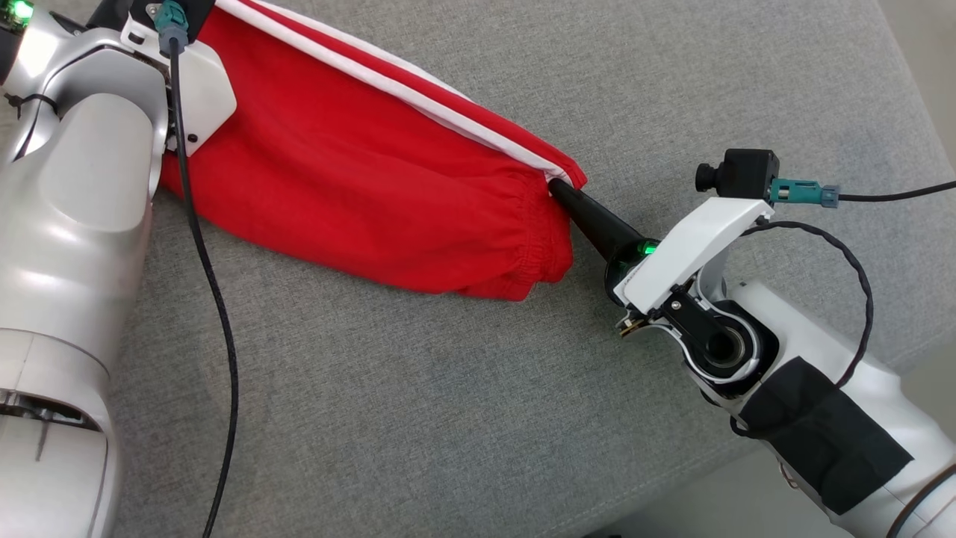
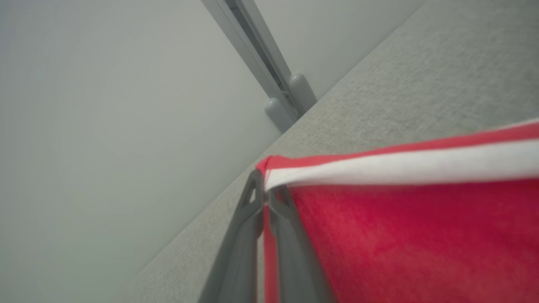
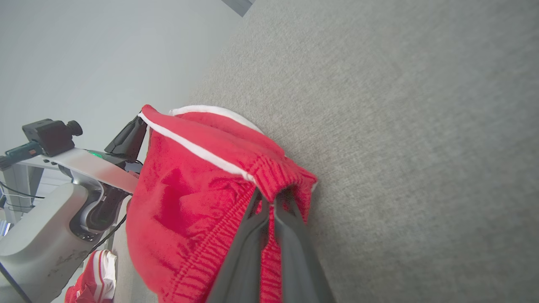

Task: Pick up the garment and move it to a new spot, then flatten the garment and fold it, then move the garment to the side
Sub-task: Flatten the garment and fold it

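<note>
A red garment with white side stripes hangs stretched between my two grippers over the grey surface. My right gripper is shut on the corner of its elastic waistband, and the right wrist view shows the fingers pinching the gathered band of the garment. My left gripper is shut on the other end of the garment, right at the white stripe. In the head view the left wrist covers that end. The left gripper also appears in the right wrist view, at the garment's far corner.
The grey upholstered surface spreads under everything, with its edge at the lower right. A pale wall and a grey post stand beyond its far edge. Another red and white cloth lies low beside the left arm.
</note>
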Available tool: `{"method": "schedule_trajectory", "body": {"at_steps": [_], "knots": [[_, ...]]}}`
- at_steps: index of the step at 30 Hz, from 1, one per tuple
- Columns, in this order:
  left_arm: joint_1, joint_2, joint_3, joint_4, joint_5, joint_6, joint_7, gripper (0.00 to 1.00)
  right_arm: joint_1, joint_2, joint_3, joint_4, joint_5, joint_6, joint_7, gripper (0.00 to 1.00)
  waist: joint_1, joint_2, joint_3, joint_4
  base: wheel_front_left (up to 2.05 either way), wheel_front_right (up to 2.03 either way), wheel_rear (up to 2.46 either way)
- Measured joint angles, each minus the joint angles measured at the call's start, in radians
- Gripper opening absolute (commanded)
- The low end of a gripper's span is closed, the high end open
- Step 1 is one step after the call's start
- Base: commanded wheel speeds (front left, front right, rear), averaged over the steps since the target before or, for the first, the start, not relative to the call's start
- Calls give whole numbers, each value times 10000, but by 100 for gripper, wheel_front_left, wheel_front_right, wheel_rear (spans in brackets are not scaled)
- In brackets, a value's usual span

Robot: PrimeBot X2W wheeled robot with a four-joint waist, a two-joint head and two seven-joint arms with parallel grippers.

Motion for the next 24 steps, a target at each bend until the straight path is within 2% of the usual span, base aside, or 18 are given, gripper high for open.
{"method": "schedule_trajectory", "body": {"at_steps": [4,5,7,8,9,10,11,12,13,14,15,24], "knots": [[-128,46,-107,52,0,2,61,0,-85,128,-73,107,-2,0,-40,0,0,0,94,-47,0,0,0],[-167,56,-130,59,0,2,88,5,-93,153,-90,142,-2,0,-46,0,0,0,115,-54,0,0,0],[-209,69,-174,73,0,8,88,49,-120,192,-115,203,-2,0,-75,0,0,0,149,-59,0,0,0],[-210,69,-192,81,-2,13,90,76,-138,201,-130,226,-2,0,-88,0,0,0,157,-56,0,0,0],[-210,67,-209,92,-4,17,90,94,-149,205,-134,257,-6,0,-94,0,0,0,158,-51,0,0,0],[-210,63,-215,98,-33,19,104,100,-150,209,-136,303,-8,0,-98,0,0,0,155,-44,0,0,0],[-210,65,-219,104,-73,23,107,100,-151,217,-148,353,-25,2,-125,18,0,0,149,-38,0,0,0],[-211,69,-228,115,-79,42,134,100,-160,230,-163,407,-35,2,-159,43,0,0,141,-29,0,0,0],[-211,61,-244,123,-92,48,132,100,-173,242,-174,454,-36,2,-205,48,0,0,131,-17,0,0,0],[-211,48,-255,128,-119,59,132,100,-179,247,-184,483,-40,2,-211,78,0,0,118,-3,0,0,0],[-211,40,-263,130,-148,63,130,100,-180,247,-194,514,-77,2,-224,100,0,0,103,11,0,0,0],[-86,-102,-222,161,-464,282,-305,100,-182,138,-219,871,-307,0,-600,100,0,0,-199,179,0,0,0]]}}
